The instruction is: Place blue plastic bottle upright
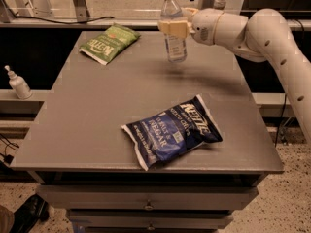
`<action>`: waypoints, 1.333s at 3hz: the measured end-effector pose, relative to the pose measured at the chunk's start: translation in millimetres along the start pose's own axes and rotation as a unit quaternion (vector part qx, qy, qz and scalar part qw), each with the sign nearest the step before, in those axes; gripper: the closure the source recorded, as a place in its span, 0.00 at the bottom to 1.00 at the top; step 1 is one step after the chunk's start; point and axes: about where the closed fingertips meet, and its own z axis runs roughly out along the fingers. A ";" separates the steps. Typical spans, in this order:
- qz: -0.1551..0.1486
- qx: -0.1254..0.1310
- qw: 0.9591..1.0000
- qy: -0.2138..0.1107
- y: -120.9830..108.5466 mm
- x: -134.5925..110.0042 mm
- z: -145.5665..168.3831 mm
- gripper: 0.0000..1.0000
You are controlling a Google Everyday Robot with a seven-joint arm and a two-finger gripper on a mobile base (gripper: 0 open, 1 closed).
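The blue plastic bottle (174,42) is a small clear bottle with a white cap, held nearly upright over the far middle of the grey table (97,110). Its base is at or just above the tabletop. My gripper (171,28) comes in from the right on a white arm and is shut on the bottle's upper body, just below the neck. The tan fingers (167,27) wrap the bottle and hide part of its label.
A dark blue chip bag (172,132) lies near the table's front edge. A green chip bag (109,43) lies at the far left corner. A white pump-top dispenser bottle (18,83) stands on a ledge left of the table. Drawers run under the tabletop.
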 end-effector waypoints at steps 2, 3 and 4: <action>0.014 -0.044 0.998 -0.031 1.9 6.1 -10.3 1.00; 0.021 -0.061 0.997 -0.039 4.2 11.9 -14.1 1.00; 0.028 -0.070 0.996 -0.043 6.0 19.9 -19.0 1.00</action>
